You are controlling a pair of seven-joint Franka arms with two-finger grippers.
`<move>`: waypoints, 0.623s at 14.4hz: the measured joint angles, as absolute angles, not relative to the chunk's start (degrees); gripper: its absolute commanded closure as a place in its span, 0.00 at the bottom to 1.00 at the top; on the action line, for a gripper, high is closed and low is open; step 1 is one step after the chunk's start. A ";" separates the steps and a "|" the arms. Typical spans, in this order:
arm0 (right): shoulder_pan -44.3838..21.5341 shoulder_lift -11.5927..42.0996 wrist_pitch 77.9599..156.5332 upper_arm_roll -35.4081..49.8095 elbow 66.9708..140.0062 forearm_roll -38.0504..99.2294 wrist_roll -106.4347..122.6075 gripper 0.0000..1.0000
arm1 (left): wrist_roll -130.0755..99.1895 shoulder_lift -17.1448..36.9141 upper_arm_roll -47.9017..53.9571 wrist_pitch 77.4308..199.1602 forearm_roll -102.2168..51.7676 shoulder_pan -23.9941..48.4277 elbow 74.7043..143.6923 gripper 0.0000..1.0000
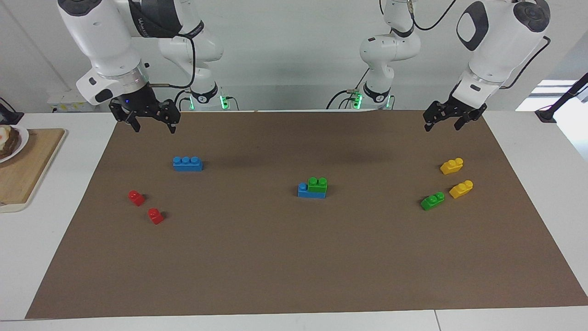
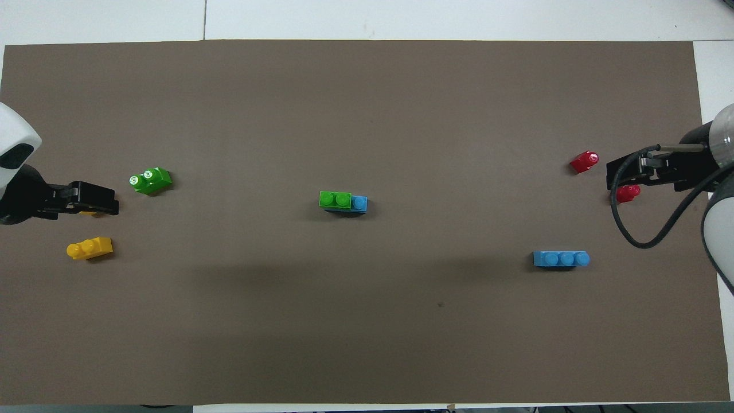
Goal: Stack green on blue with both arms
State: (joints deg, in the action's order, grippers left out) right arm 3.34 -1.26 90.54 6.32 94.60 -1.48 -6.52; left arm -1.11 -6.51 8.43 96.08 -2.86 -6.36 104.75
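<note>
A green brick [image 1: 318,184] sits on a blue brick [image 1: 304,191] at the middle of the brown mat, covering two of its studs; one blue stud shows. The stack also shows in the overhead view, green [image 2: 335,199] on blue [image 2: 359,203]. A second blue brick [image 1: 188,163] [image 2: 561,259] lies alone toward the right arm's end. A second green brick [image 1: 432,201] [image 2: 150,180] lies toward the left arm's end. My right gripper [image 1: 154,125] [image 2: 611,180] hangs open and empty in the air. My left gripper [image 1: 443,125] [image 2: 112,201] hangs open and empty too.
Two yellow bricks [image 1: 451,166] [image 1: 461,189] lie beside the loose green one. Two small red bricks [image 1: 136,197] [image 1: 155,215] lie farther from the robots than the loose blue one. A wooden board [image 1: 32,170] with a plate [image 1: 22,140] sits off the mat at the right arm's end.
</note>
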 measured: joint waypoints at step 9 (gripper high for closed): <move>3.34 -1.27 90.54 6.31 94.60 -1.48 -6.52 0.00 | -0.77 -3.35 8.84 97.54 0.43 -3.03 101.15 0.00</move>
State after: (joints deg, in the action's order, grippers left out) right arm 3.34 -1.27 90.54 6.31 94.60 -1.48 -6.52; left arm -0.77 -3.35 8.84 97.54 0.43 -3.03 101.15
